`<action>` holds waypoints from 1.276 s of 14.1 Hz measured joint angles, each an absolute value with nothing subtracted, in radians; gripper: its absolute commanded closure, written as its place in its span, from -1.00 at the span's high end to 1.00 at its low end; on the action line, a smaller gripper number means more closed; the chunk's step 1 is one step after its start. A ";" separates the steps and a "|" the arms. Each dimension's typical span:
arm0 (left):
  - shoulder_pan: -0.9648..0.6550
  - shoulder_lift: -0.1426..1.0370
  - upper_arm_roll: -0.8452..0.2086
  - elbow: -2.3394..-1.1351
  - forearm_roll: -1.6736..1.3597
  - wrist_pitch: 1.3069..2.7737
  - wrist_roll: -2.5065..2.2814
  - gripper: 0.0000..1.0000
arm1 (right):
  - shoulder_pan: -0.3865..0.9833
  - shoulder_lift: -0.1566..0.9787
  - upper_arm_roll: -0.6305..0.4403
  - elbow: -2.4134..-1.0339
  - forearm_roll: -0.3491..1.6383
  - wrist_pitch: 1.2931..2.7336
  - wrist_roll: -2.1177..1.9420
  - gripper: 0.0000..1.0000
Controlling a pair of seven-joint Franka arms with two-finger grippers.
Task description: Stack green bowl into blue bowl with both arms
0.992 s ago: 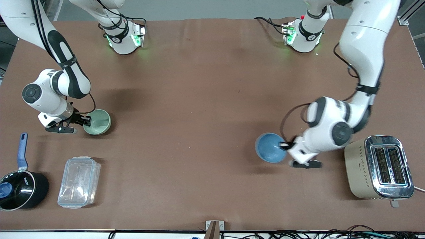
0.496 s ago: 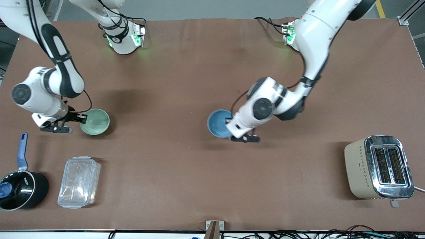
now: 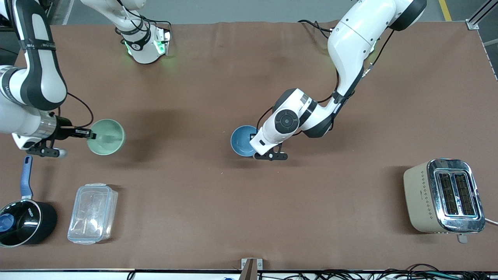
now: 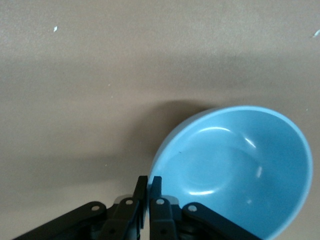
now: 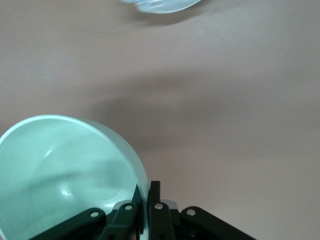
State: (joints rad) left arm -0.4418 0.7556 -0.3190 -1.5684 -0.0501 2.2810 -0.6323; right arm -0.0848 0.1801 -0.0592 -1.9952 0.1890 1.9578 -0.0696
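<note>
My left gripper (image 3: 253, 138) is shut on the rim of the blue bowl (image 3: 242, 140) and holds it over the middle of the table; the left wrist view shows the bowl (image 4: 235, 167) pinched between the fingers (image 4: 149, 186). My right gripper (image 3: 92, 135) is shut on the rim of the green bowl (image 3: 107, 136) and holds it above the table toward the right arm's end; the right wrist view shows the rim between the fingers (image 5: 145, 195) and the bowl (image 5: 65, 170) beside them.
A black saucepan with a blue handle (image 3: 21, 217) and a clear plastic container (image 3: 92, 213) lie near the front edge at the right arm's end. A beige toaster (image 3: 443, 195) stands at the left arm's end.
The left arm carried the blue bowl from beside the toaster to over the table's middle. The right arm lifted the green bowl and drew it slightly toward the right arm's end.
</note>
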 measured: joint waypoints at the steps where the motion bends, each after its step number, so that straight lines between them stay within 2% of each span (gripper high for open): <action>1: -0.440 0.756 -0.318 -1.564 -0.050 2.284 -0.632 1.00 | -0.081 0.180 -0.026 -1.996 0.199 1.954 -0.024 -1.00; 5: -0.426 0.717 -0.298 -1.521 0.021 2.259 -0.634 1.00 | -0.065 0.180 0.181 -2.001 0.208 1.987 0.283 -1.00; 10: -0.280 0.558 -0.275 -1.393 0.115 1.949 -0.617 1.00 | -0.043 0.198 0.439 -2.034 0.220 2.187 0.687 -1.00; 12: -0.221 0.497 -0.272 -1.377 0.152 1.888 -0.574 1.00 | -0.035 0.240 0.524 -2.044 0.220 2.314 0.815 -1.00; 14: -0.151 0.439 -0.270 -1.371 0.158 1.866 -0.522 1.00 | -0.008 0.292 0.565 -2.048 0.220 2.438 0.902 -1.00; 18: 0.003 0.330 -0.273 -1.366 0.144 1.761 -0.395 1.00 | 0.077 0.371 0.573 -2.082 0.220 2.655 0.975 -0.99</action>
